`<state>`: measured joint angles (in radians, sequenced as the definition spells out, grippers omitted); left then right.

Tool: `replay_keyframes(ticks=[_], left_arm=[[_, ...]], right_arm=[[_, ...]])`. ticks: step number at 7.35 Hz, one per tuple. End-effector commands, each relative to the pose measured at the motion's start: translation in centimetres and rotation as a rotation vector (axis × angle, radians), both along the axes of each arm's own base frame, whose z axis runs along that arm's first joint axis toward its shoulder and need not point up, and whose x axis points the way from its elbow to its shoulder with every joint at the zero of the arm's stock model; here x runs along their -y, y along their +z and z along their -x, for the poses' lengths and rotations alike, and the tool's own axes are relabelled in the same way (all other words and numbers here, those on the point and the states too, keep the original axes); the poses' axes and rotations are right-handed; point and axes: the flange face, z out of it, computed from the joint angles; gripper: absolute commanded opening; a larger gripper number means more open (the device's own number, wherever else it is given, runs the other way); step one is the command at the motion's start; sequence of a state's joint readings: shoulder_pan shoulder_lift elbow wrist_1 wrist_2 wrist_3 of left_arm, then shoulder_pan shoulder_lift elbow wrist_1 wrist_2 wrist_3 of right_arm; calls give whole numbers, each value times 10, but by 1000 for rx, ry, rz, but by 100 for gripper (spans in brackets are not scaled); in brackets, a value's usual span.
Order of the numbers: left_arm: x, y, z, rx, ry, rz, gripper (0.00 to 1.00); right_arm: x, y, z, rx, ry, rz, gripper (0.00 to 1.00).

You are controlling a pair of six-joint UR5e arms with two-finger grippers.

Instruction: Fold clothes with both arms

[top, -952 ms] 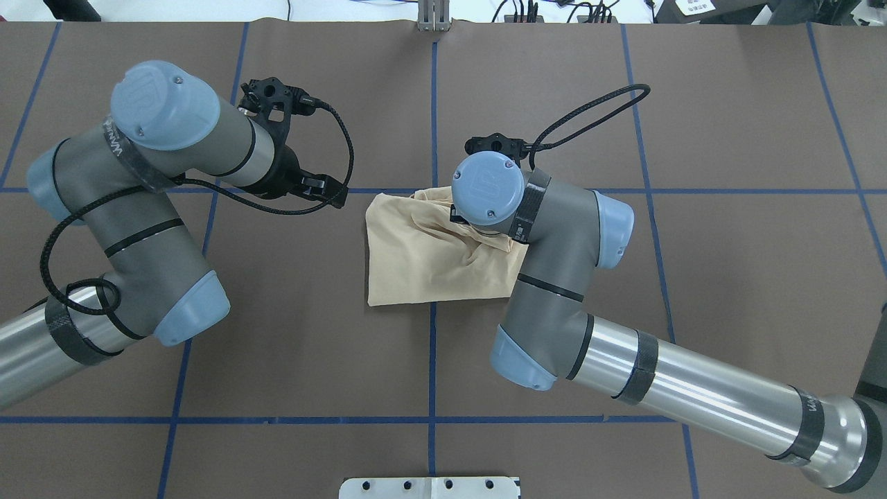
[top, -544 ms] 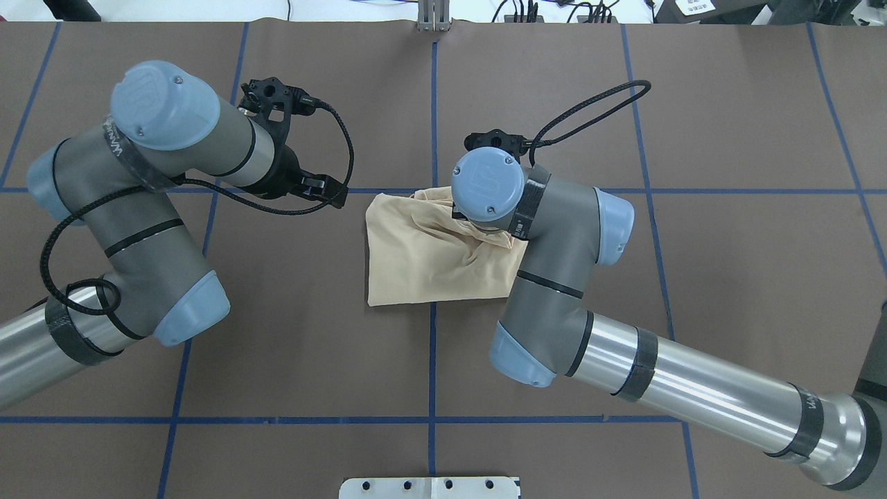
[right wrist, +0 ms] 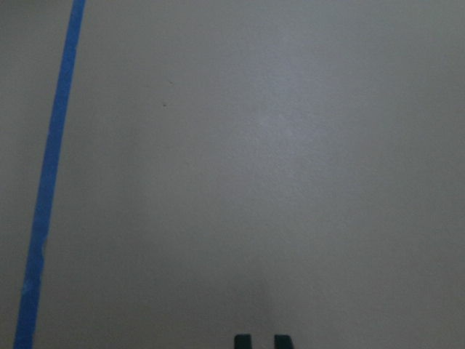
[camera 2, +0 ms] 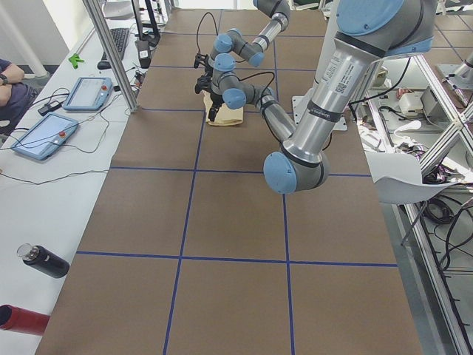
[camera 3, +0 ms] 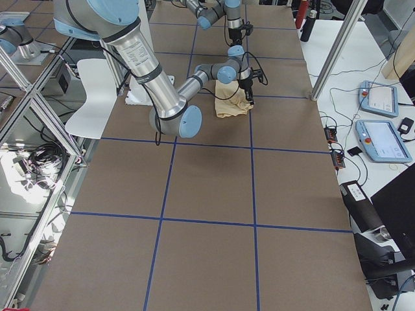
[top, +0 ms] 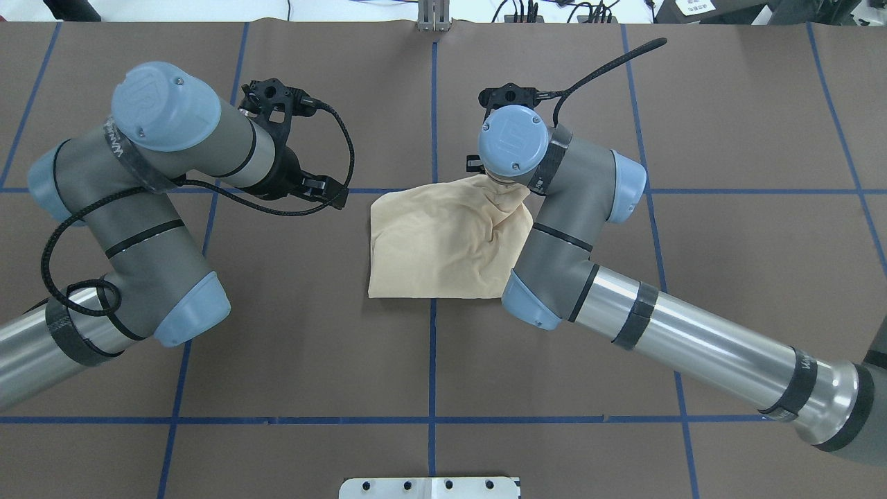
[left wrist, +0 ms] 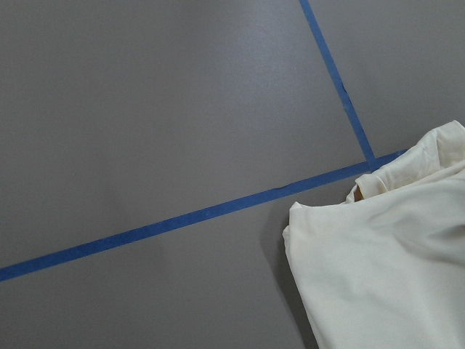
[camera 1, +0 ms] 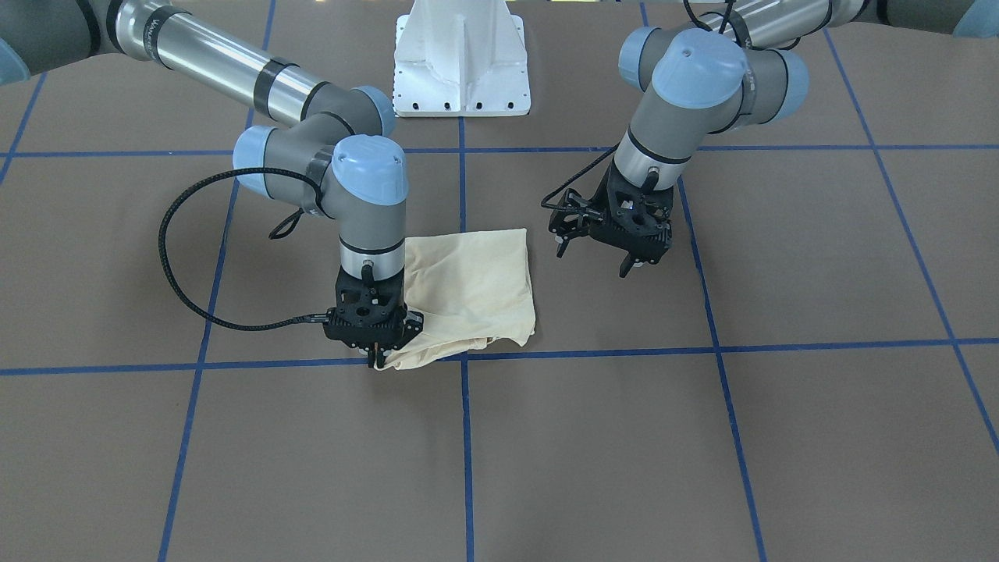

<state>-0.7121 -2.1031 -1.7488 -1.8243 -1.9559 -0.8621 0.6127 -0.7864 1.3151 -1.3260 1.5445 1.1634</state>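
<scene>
One pale cream thin cloth shirt [top: 436, 242] lies folded into a rough rectangle near the middle of the brown counter [top: 312, 346], over a crossing of the blue tape lines [top: 432, 360]. Its longer side runs across the counter, from the robot's left to its right, and a straight folded edge faces the robot. The cloth is plain and mostly smooth on top. Creases fan toward its far right corner, which is gathered into a raised bunch.

Two grey metal arms with light blue joint caps reach in, each with one gripper. The black two-finger right gripper [camera 1: 376, 357], at the end of the right arm [top: 693, 346], points down at that corner with its fingers pressed together on the cloth. The black two-finger left gripper [camera 1: 593, 261], on the left arm [top: 138, 208], hangs near the shirt's left edge with its fingers spread, clear of the cloth.
</scene>
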Motion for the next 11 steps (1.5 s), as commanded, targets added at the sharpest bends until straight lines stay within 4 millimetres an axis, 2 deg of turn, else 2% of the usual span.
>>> replay_keyframes(ticks=[1, 2, 3, 4, 5, 6, 7, 8, 9, 11], left_arm=[[-2, 0, 0, -10, 19, 10, 100], [-6, -3, 3, -21, 30, 8, 100], [-16, -3, 15, -27, 33, 1, 100], [-31, -6, 30, -13, 59, 20, 100], [-39, -18, 52, 13, 58, 26, 100], [-43, -25, 77, 68, 90, -26, 100], [-39, -18, 114, 121, 99, -73, 100], [-35, 11, 160, 175, 110, -137, 100], [-19, 43, 211, 250, 128, -209, 100], [8, 113, 309, 378, 166, -263, 100]], right_arm=[[16, -18, 9, 36, -17, -23, 100], [24, -26, -5, 70, -68, 55, 100], [33, -34, -35, 103, -108, 141, 100], [29, -41, -65, 83, -119, 172, 100], [19, -36, -108, 45, -172, 148, 100], [7, -10, -166, 23, -232, 130, 100], [-4, 20, -223, 12, -286, 114, 100], [-16, 58, -275, -23, -339, 86, 100], [-20, 100, -332, -58, -395, 59, 100], [-37, 201, -448, -100, -512, 58, 100]])
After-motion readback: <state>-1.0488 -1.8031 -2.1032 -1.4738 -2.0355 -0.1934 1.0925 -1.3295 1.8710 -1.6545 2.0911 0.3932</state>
